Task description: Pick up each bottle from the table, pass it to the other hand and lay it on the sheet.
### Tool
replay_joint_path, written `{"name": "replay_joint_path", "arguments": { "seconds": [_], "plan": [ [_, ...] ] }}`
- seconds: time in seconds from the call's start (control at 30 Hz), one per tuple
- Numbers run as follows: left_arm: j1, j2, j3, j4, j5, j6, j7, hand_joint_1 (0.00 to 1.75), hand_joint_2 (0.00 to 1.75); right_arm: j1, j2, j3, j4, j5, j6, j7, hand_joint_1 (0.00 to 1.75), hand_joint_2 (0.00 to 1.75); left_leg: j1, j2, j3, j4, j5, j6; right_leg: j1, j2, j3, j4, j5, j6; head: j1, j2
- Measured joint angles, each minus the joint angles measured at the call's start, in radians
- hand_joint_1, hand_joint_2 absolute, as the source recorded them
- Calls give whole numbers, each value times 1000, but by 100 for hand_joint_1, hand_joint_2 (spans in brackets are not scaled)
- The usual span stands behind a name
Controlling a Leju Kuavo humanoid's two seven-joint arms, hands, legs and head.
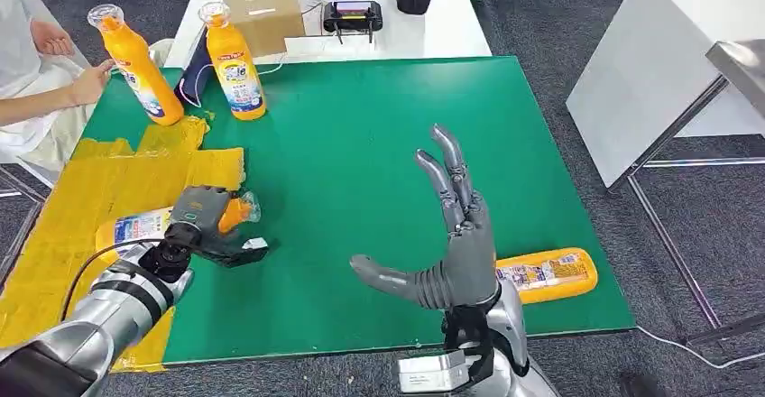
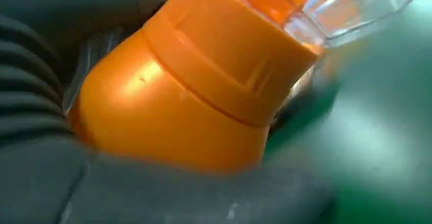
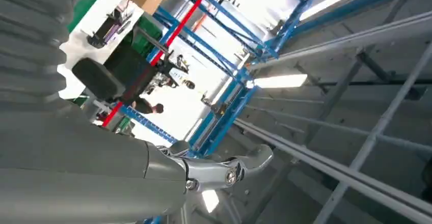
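Under the fingers of our left hand [image 1: 206, 221] lies an orange bottle [image 1: 144, 227], gripped near its neck and resting on its side across the edge of the yellow sheet [image 1: 99, 180], its clear cap [image 2: 326, 5] poking out past the fingertips over the green table [image 1: 361, 144]. We judge this bottle is being laid down and has not been let go. Our right hand [image 1: 451, 235] is raised with fingers spread wide and thumb out, holding nothing. Just behind its palm, another orange bottle [image 1: 548, 274] lies flat on the table, waiting its turn. Well beyond our left fingertips two more bottles [image 1: 133, 65] [image 1: 234, 61] stand upright at the far edge, near a person's hand [image 1: 90, 81]. So three bottles seem left to move. Each carries a blue and white label, but its writing is too small to read.
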Motion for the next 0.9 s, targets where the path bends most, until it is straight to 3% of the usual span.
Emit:
{"name": "replay_joint_path", "arguments": {
  "seconds": [0.3,0.63,0.77,0.9],
  "plan": [
    [-13,-1,56,80,46,37,13,0,175,-9,-20,3,34,31,29,54,0,175,0,0,4,0,0,-1,0,0,4,0,0,0,0,0],
    [59,-15,261,46,250,259,-161,0,175,-7,-58,1,78,129,98,122,0,175,0,0,3,0,1,-1,0,0,3,0,0,0,0,0],
    [127,-28,366,-81,356,351,-325,0,175,0,-75,1,89,172,181,164,0,175,0,0,2,0,1,-1,0,0,2,0,0,0,0,0],
    [286,-50,476,-408,517,324,-469,0,175,30,-123,-4,100,237,254,201,0,175,-1,0,2,0,-1,-1,-1,1,0,0,0,0,0,0]
  ]
}}
